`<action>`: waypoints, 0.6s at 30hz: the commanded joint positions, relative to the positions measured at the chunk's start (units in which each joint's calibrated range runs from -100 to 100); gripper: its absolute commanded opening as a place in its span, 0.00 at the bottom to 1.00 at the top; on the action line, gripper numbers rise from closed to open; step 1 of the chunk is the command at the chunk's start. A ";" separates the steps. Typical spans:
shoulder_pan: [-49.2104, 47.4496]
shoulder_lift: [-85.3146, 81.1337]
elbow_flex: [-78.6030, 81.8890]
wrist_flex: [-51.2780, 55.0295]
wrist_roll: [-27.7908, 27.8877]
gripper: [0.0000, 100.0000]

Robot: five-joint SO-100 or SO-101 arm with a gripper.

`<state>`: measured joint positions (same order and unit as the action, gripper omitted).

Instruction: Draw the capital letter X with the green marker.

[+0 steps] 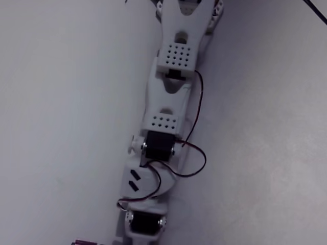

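So the white arm (pixel 163 122) runs down the pale worktop (pixel 61 102). Only a dark sliver of the marker (pixel 82 242) peeks in at the bottom edge, left of the arm; direction unclear. Hand's out of frame, can't tell its grip.

Item: plain white, matte worktop (pixel 61 102) filling the fixed view from edge to edge; surface smooth, unmarked, dimmer toward the lower left. Item: thin black cable (pixel 316 11) crossing the upper right corner diagonally, lying on or just above the worktop; which of the two cannot be told.
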<state>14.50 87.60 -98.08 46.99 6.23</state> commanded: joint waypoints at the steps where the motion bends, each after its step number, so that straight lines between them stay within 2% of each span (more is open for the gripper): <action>1: 2.02 -14.48 -1.92 25.30 3.71 0.01; 4: 3.35 -24.05 -1.92 39.44 9.23 0.00; 8: 5.83 -35.94 -1.92 50.40 19.44 0.00; 14: 5.54 -49.18 -1.92 48.35 30.33 0.00; 18: 5.73 -54.37 -1.92 48.35 35.12 0.00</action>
<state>20.41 39.01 -98.25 95.80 37.63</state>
